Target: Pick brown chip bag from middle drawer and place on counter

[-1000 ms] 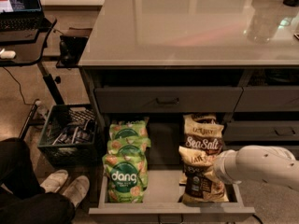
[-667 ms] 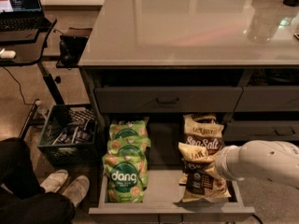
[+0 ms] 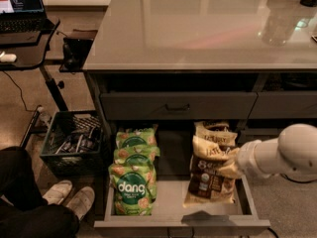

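Observation:
The middle drawer (image 3: 174, 196) is pulled open below the counter (image 3: 198, 29). A brown chip bag (image 3: 208, 182) stands tilted at the drawer's right side, its cream top pulled up. My gripper (image 3: 229, 168) comes in from the right on a white arm and is shut on the bag's upper right edge. A second brown chip bag (image 3: 214, 130) lies behind it, partly covered.
Green "dang" bags (image 3: 132, 187) fill the drawer's left side. A shut drawer front with a dark pull (image 3: 178, 106) is above. A black crate (image 3: 74, 143), a person's shoes (image 3: 69, 197) and a black desk with a laptop (image 3: 25, 48) are on the left.
My gripper has moved up, still shut on the front brown chip bag. The bag's top has risen and now covers the bag behind it.

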You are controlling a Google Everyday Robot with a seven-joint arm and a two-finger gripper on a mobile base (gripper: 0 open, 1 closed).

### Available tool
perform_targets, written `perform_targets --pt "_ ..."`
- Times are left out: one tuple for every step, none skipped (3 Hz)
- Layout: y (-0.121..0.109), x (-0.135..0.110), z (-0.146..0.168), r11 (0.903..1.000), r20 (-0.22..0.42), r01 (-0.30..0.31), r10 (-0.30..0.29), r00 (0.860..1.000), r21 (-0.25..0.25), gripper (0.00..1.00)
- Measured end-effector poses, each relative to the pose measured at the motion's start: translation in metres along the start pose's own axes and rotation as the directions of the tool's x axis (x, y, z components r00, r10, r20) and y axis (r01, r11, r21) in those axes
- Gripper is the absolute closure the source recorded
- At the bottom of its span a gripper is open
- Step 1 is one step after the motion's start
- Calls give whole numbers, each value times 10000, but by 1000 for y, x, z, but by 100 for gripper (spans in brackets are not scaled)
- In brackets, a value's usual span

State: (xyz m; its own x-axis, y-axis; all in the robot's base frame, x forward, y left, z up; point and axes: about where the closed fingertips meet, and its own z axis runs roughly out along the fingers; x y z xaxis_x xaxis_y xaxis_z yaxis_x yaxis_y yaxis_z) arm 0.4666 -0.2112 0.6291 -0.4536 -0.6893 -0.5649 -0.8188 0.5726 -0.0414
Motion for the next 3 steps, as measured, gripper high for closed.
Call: perform_targets --pt "-24 -24 -15 9976 968 614 -580 9936 -324 100" --pt "-34 -41 -25 9936 1577 1079 -1014 9823 -331 100" --pt "-35 -42 -26 9931 1594 1128 -1066 9814 -305 100"
